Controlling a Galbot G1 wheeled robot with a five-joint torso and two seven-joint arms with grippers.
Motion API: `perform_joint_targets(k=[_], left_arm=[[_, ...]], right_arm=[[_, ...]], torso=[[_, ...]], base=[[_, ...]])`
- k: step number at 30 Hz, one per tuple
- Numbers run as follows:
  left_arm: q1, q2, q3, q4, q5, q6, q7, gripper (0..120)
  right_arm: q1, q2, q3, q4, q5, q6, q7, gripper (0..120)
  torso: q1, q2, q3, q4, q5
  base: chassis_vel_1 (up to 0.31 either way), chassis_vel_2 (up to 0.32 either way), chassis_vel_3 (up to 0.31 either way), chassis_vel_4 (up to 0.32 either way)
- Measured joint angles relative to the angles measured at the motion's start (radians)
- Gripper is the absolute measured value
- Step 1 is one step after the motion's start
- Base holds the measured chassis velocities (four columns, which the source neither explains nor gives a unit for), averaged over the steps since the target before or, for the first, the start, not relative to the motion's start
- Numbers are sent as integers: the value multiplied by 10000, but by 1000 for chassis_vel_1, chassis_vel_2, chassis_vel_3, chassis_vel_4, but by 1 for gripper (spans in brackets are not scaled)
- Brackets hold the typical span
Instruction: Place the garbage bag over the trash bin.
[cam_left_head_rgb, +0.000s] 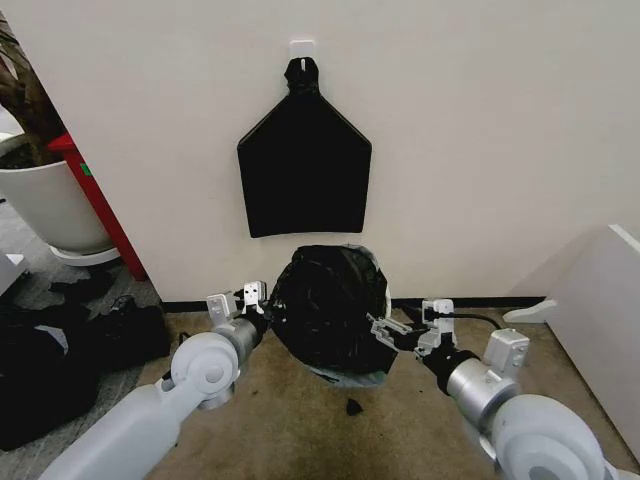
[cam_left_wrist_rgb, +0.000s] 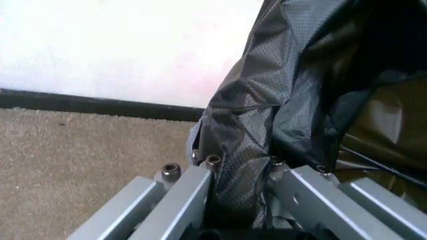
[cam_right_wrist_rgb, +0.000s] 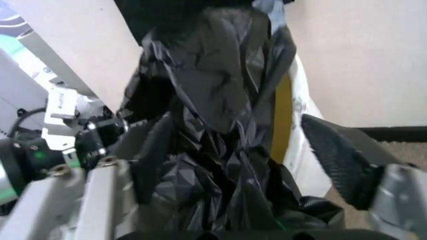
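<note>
While both tools are flanking it, the crinkled glossy garbage bag (cam_left_head_rgb: 325, 310) is draping the trash bin (cam_right_wrist_rgb: 298, 127).
Left tool (cam_left_head_rgb: 262, 303) is clenching bag plastic; right tool (cam_left_head_rgb: 385, 330) is gaping, released.

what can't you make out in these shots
- Trash bin: the garbage bag covers nearly all of it in the head view; the right wrist view shows just a cream strip.
- Bin's base: hidden by the bag in every view.
- Left gripper: pinches bag film, but its fingertips are buried in the folds.
- Right gripper: open around the bag; contact unclear.

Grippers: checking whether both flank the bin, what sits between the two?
In the head view, the garbage bag lies between the left gripper and right gripper.
</note>
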Motion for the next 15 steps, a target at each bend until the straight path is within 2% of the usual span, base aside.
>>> perform_joint_targets(k=[2,8,9,10,15], left_arm=[[13,5,0,-32,0,0,-1,0],[42,15,0,-94,8,-1,-12,0],[41,17,2,-128,9,-1,-17,0],[41,17,2,-128,9,-1,-17,0],[52,62,0,-211,3,-3,-31,0]], right_arm=[[-7,0,0,-17,11,1,3,61],[-140,-101,155,-58,-99,163,-36,39],[-174,-142,209,-74,-173,229,-59,32],[-174,-142,209,-74,-173,229,-59,32],[-261,-216,366,-66,-221,287,-44,11]], torso=[[0,0,0,0,-1],[0,0,0,0,0],[0,0,0,0,-1],[0,0,0,0,-1],[0,0,0,0,0]], base=[[0,0,0,0],[0,0,0,0],[0,0,0,0],[0,0,0,0],[0,0,0,0]])
